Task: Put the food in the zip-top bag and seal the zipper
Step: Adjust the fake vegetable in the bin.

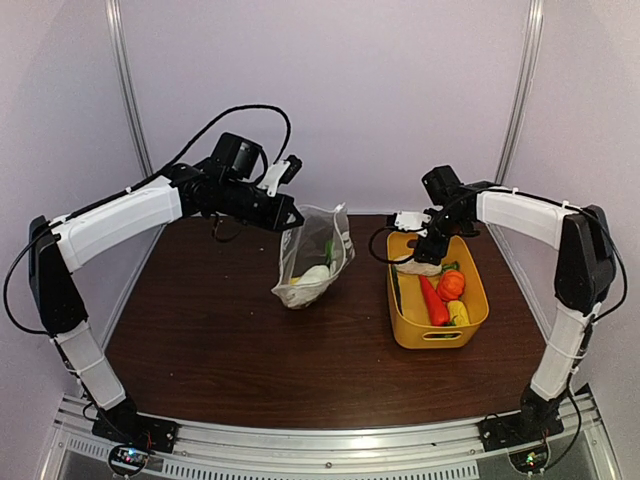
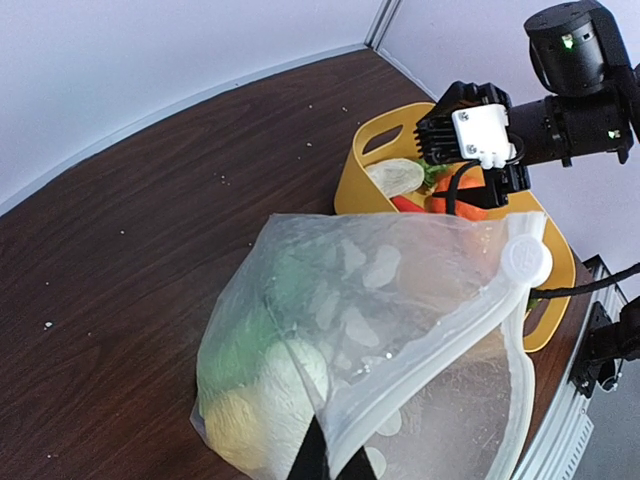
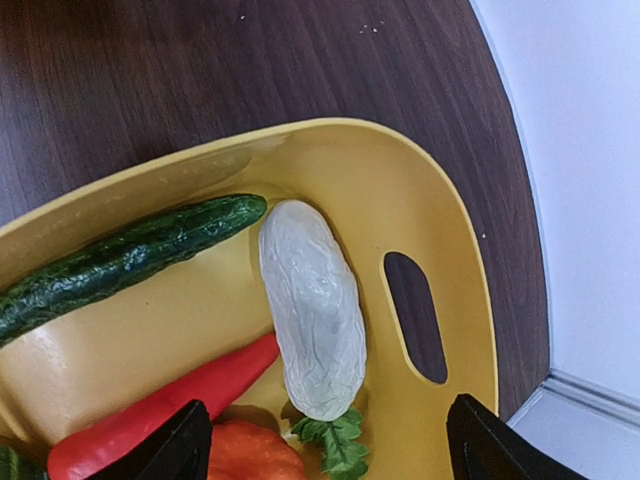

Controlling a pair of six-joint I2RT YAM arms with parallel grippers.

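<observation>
Black fingertips (image 3: 185,445) of your right gripper (image 3: 330,445) are standing wide apart at the bottom of the right wrist view. They're straddling the white veg (image 3: 312,310) lying in the yellow basket (image 3: 440,200) and gripping nothing. You're lining up the next pick, I'd say: come straight down and close across its narrow width. Red pepper (image 3: 170,405) is touching its lower left and the cucumber (image 3: 130,260) is nosing its top end, so keep the fingers off both (basket wall w/ the handle slot is crowding the right side).

Your left gripper (image 1: 288,216) is pinching the zip-top bag (image 1: 315,260) by its top edge, centre of the top view. The bag's bottom seems to be resting on the table (image 1: 200,330), w/ some food (image 2: 270,390) (white & green pcs) sitting inside. Zipper (image 2: 420,358) is running diagonally in the left wrist view, slider (image 2: 525,258) at its upper right end. Can't tell how wide the mouth is gaping.
</observation>
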